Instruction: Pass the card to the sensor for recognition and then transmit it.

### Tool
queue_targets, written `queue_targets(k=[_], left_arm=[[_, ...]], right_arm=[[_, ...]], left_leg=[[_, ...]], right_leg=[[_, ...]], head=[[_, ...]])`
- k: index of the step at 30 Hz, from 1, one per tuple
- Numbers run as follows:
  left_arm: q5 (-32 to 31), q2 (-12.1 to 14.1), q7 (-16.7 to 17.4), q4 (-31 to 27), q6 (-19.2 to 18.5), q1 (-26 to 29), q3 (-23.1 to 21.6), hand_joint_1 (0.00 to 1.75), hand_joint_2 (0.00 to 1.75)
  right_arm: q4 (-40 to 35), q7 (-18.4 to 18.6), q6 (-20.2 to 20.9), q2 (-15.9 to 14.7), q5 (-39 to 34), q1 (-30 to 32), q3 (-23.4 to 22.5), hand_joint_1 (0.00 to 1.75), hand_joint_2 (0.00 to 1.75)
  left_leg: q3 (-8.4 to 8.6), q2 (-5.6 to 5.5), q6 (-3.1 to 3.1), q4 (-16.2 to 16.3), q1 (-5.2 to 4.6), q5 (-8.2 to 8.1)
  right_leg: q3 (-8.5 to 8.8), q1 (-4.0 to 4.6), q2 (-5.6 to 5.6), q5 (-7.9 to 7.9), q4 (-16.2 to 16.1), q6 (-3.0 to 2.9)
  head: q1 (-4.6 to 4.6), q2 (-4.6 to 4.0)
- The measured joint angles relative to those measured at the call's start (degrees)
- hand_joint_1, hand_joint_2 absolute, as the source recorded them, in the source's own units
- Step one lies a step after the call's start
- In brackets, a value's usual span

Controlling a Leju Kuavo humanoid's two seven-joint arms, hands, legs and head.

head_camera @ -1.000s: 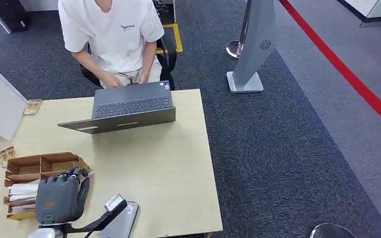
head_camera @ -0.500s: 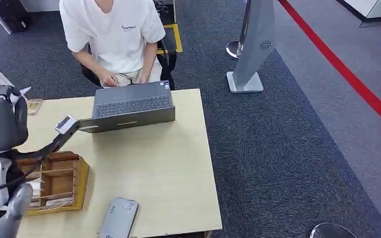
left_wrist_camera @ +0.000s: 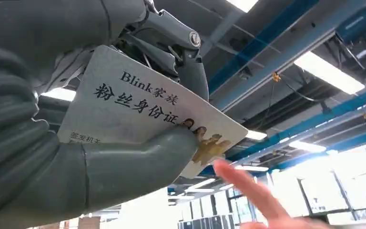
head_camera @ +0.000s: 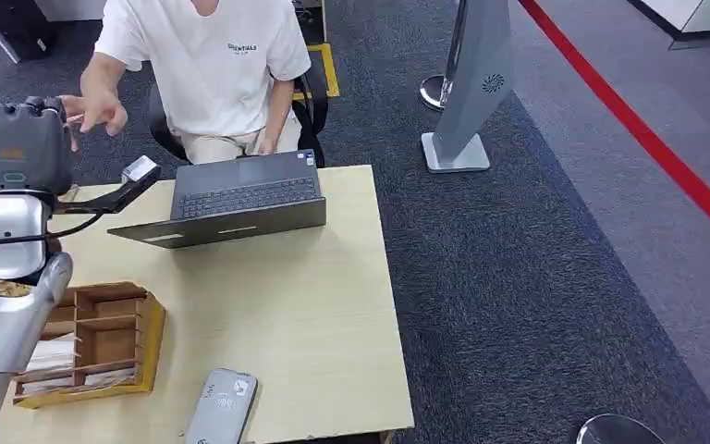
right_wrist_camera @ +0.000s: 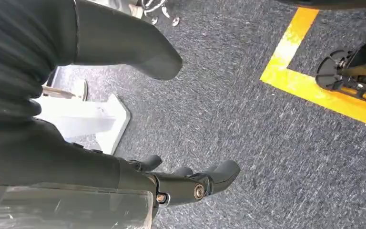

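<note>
My left hand [head_camera: 18, 143] is raised high over the table's far left corner, back toward me. In the left wrist view this hand [left_wrist_camera: 52, 157] pinches a white card [left_wrist_camera: 138, 109] with printed black characters between thumb and fingers. A person in a white shirt [head_camera: 213, 65] sits behind the table and reaches a hand [head_camera: 97, 106] up close to my left hand; a fingertip [left_wrist_camera: 252, 195] shows just beside the card's edge. The grey card sensor [head_camera: 220, 407] lies flat at the table's near edge. My right hand [right_wrist_camera: 76, 157] hangs over the carpet, fingers apart, holding nothing.
An open grey laptop [head_camera: 240, 196] stands at the table's far side before the person. A wooden divided box [head_camera: 92, 342] with cards sits at the near left. A grey stand [head_camera: 467, 92] and red barrier belt [head_camera: 647, 139] lie to the right.
My left arm rose from the box near the sensor to high at the far left, carrying the card. The person's hand left the laptop and lifted toward my hand.
</note>
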Motion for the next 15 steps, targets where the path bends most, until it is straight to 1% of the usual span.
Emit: queue_targets(k=[2,7,8,15], left_arm=[[0.0,-0.5,0.0,2.1,0.0,-1.4,-0.5,1.75,1.75],[0.0,-1.4,0.0,3.4,-0.2,-2.4,-1.1,1.75,1.75],[0.0,-1.4,0.1,3.6,-0.3,-2.5,-1.2,0.00,1.75],[0.0,-1.9,0.1,3.7,-0.7,-2.5,-1.2,0.00,1.75]], right_arm=[[0.2,0.0,0.0,-0.2,0.0,-0.1,0.0,0.00,1.75],[0.4,0.5,0.1,-0.4,0.0,-0.2,0.0,0.00,1.75],[0.4,0.5,0.2,-0.4,0.0,-0.2,0.0,0.00,1.75],[0.6,0.8,0.3,-0.6,0.0,-0.2,0.0,0.00,1.75]], left_leg=[[-0.01,-0.02,0.00,0.0,0.00,0.00],[-0.01,0.02,0.00,0.0,0.00,0.00],[-0.01,0.02,0.00,0.0,0.00,0.00],[-0.01,0.02,0.00,0.0,0.00,0.00]], right_leg=[[0.00,0.00,-0.01,0.00,0.0,0.00],[-0.02,0.00,0.01,0.00,0.0,0.00],[-0.02,0.00,0.01,0.00,0.0,0.00],[-0.02,0.00,0.01,0.00,0.0,0.00]], head=[[-0.02,0.00],[0.00,0.00],[0.00,0.00],[0.00,0.00]])
